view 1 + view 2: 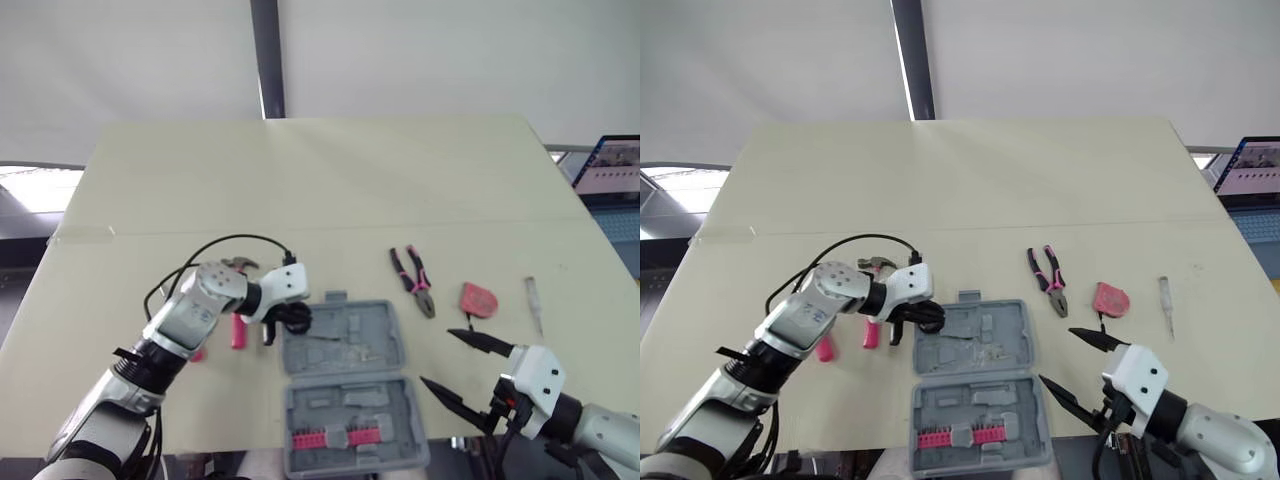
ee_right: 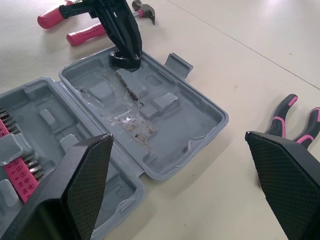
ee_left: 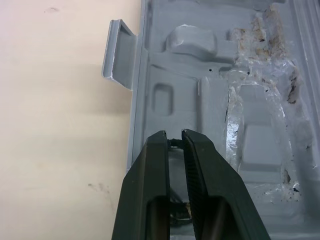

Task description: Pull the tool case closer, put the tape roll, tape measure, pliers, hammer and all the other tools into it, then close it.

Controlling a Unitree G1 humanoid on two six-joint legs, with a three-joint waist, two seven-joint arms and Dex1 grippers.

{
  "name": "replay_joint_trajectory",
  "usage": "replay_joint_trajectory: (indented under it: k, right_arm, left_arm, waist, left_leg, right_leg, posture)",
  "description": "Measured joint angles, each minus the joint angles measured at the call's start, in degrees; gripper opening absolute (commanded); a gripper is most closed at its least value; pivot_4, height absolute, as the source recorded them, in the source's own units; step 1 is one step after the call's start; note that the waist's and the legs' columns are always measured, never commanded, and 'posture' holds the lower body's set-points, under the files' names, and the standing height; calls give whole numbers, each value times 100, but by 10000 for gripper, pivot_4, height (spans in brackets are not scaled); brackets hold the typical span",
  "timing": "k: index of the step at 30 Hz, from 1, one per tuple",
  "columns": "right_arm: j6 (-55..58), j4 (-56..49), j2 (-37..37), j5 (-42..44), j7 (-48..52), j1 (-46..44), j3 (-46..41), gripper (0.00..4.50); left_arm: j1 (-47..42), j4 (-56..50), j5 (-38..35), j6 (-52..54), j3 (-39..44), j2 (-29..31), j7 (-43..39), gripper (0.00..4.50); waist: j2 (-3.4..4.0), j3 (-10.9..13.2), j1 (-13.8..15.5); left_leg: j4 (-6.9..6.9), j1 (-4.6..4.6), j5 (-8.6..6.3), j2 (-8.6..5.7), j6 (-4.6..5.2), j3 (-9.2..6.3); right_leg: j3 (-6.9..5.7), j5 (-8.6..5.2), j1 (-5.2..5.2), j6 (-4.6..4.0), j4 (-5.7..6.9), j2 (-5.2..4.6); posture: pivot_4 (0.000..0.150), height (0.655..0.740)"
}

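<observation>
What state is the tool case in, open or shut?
Open. The tool case lies flat with both halves spread, moulded pockets facing up, and pink bits showing in the near half.

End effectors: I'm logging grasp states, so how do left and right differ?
The left end effector is shut on the black tape roll; the right end effector is wide open, empty. Left hangs over the far half of the tool case; right hovers beside the case's right edge. Both are black, two-fingered.

At 8 o'clock, the left arm (image 1: 180,325) was jointed silver-grey metal with a white wrist block, and a black cable (image 1: 240,237) looped above it. At 5 o'clock, the right arm (image 1: 600,430) was white and grey. The left gripper (image 3: 173,137) and right gripper (image 1: 440,358) had tapered black fingers with cross-hatched pads (image 2: 90,175).
</observation>
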Motion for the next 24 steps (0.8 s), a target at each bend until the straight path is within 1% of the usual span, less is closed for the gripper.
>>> replay_joint_trajectory:
  k: [15,24]
  right_arm:
    - [90,0,-1,3,0,24,-28,45000]
    - [97,0,-2,1,0,-3,-38,45000]
  left_arm:
    - [330,4,-34,5,89,34,56,5552]
    - [652,225,-198,-466,433,-98,99,5552]
  waist:
    - [0,0,5]
    - [1,0,-2]
  left_leg:
    - [0,1,0,0,0,0]
    - [0,2,0,0,0,0]
  right_leg:
    - [0,0,0,0,1,0]
    - [0,0,1,0,1,0]
  posture:
    - [1500,7360]
    - [1500,7360]
